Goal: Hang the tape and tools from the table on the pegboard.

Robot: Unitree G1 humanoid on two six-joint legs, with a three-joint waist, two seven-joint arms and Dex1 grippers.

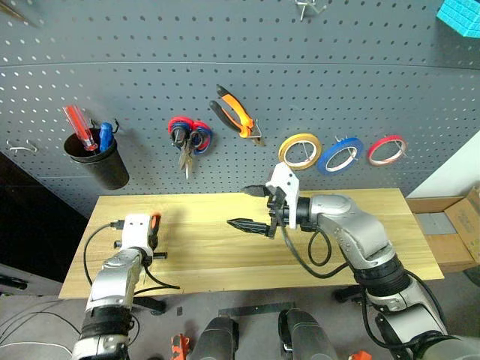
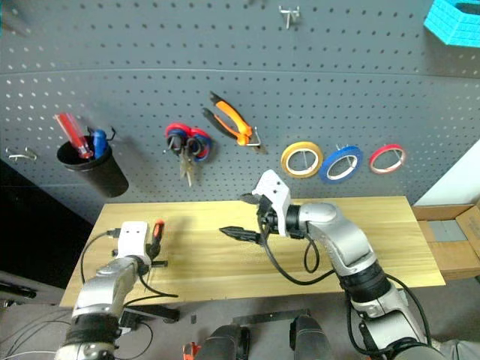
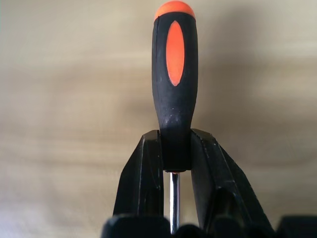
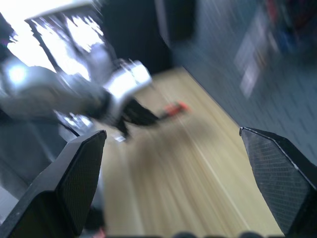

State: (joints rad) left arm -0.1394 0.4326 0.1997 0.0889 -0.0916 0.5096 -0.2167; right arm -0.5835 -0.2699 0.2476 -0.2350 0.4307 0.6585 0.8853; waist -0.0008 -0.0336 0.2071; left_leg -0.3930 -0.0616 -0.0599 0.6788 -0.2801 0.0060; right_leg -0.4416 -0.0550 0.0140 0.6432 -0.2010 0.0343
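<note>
Since the pegboard (image 1: 225,60) already carries the blue tape (image 1: 340,156), the orange-handled pliers (image 1: 234,112) and the black-handled scissors (image 1: 182,146) alongside the red-and-blue pair, only one tool looks left to be hung. On the table (image 1: 225,247), near its left end, the orange-and-black screwdriver (image 3: 174,84) is pinched by the left gripper (image 1: 154,232), the jaws clamped on the lower end of the handle right where the metal shaft starts. So the pick-up step is what's in hand. The right gripper (image 1: 253,210) is held spread wide and empty over the middle of the table, pointing left. Next, the screwdriver probably has to be lifted clear and carried up to the board, likely to the black cup (image 1: 96,163) where the red and blue screwdrivers are parked. A steady grip will be needed, since the handle is caught low.
</note>
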